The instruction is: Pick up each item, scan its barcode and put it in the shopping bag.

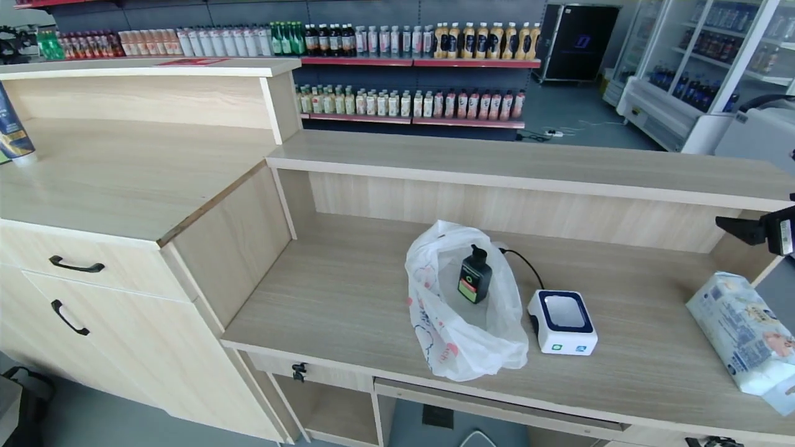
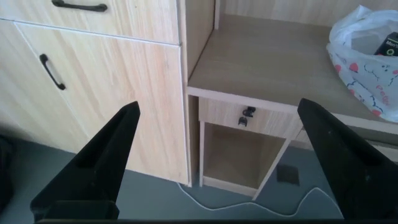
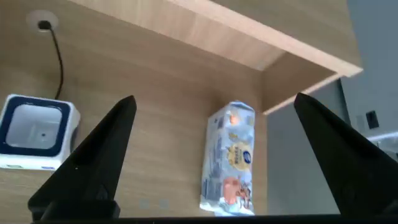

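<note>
Bottle [image 1: 475, 276] inside shopping bag [image 1: 435, 323], scanner [image 1: 562, 321] beside, tissue pack [image 3: 229, 158] near spread right tool [image 3: 214, 98], left tool [image 2: 219, 103] spread

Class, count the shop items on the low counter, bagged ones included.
2: a pump bottle inside the shopping bag; a white pack at the counter's right end. The bag may hide more.

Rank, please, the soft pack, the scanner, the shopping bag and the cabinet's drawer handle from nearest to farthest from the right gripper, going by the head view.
1. Soft pack: at the counter's right end, closest to the right gripper.
2. Scanner: mid-counter, just right of the bag.
3. Shopping bag: mid-counter, left of the scanner.
4. Drawer handle: on the cabinet at the far left.
</note>
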